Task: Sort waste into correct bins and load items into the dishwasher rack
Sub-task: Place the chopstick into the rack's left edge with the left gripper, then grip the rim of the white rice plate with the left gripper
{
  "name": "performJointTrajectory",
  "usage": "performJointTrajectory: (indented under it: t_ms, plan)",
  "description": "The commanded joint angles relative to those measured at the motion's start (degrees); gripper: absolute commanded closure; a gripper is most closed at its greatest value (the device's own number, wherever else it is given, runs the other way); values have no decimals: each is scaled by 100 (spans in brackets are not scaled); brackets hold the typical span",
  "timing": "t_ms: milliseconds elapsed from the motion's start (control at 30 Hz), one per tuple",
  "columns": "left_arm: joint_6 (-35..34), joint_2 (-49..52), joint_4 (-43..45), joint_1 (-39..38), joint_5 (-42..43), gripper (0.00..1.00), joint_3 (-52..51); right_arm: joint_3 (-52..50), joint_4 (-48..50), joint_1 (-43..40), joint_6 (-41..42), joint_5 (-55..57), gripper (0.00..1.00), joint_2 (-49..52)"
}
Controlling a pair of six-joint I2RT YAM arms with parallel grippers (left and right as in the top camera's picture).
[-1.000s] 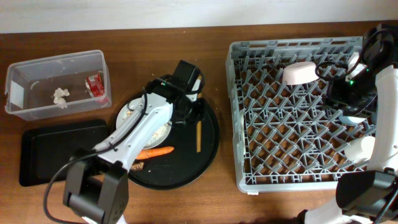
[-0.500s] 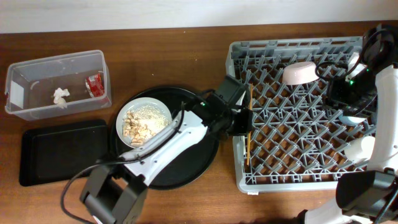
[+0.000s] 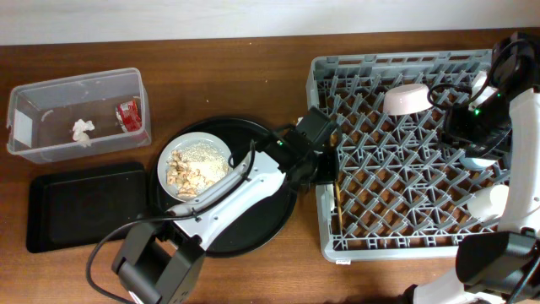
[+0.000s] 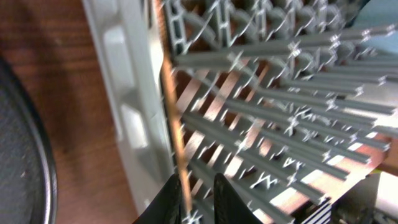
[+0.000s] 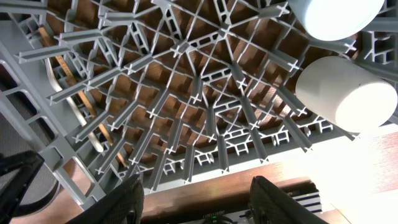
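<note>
My left gripper is at the left wall of the grey dishwasher rack. In the left wrist view its fingers are slightly parted around a thin wooden chopstick that lies along the rack wall. The chopstick's lower end shows inside the rack. My right gripper is open and empty over the rack's right side. The pink bowl and the cream cup sit in the rack. The white plate holds beige scraps. The carrot is hidden under my left arm.
The clear tub at the far left holds the red wrapper and white tissue. The flat black tray lies in front of it. The big round black tray bears the plate. Two pale cups show in the right wrist view.
My left arm swung from the round tray to the rack's left wall, carrying the chopstick. The chopstick now sits lower in the rack. The right arm has not moved.
</note>
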Motion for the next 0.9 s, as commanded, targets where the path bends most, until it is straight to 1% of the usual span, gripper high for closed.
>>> performJointTrajectory:
  t_ms: [0,67,100,133,167,200,267,367,600,800,867]
  plan:
    - [424,-87,-557,278,-455,83,50,0,-31,-2,2,-15,42,17]
    - [697,-308,-1150,664,-1012,82,50,0,-31,0,2,-15,42,17]
    - [743,-407,-1390,872,-1346,80,50,0,-31,0,2,-15,42,17]
    - [975,-479,-1578,1088,-1687,79,50,0,-31,0,2,-17,42,17]
    - [1403,-501,-1670,1357,-2020,78,50,0,-33,0,2,-22,42,15]
    - [1655,-474,-1690,1521,-2232,73,48,0,-31,0,2,-39,42,17]
    - [1858,-389,-1687,1744,-2533,71,44,0,-31,0,2,-39,42,17]
    - [1851,-144,-1663,1996,-2551,72,44,0,-33,0,2,-39,42,17]
    - [1829,588,-1300,2035,-2437,72,44,0,-33,0,2,-39,42,17]
    - [1827,684,-1185,2035,-2437,72,44,0,-31,0,2,-37,42,17]
    - [1716,723,-1191,2035,-2437,72,44,0,-33,0,2,-37,42,17]
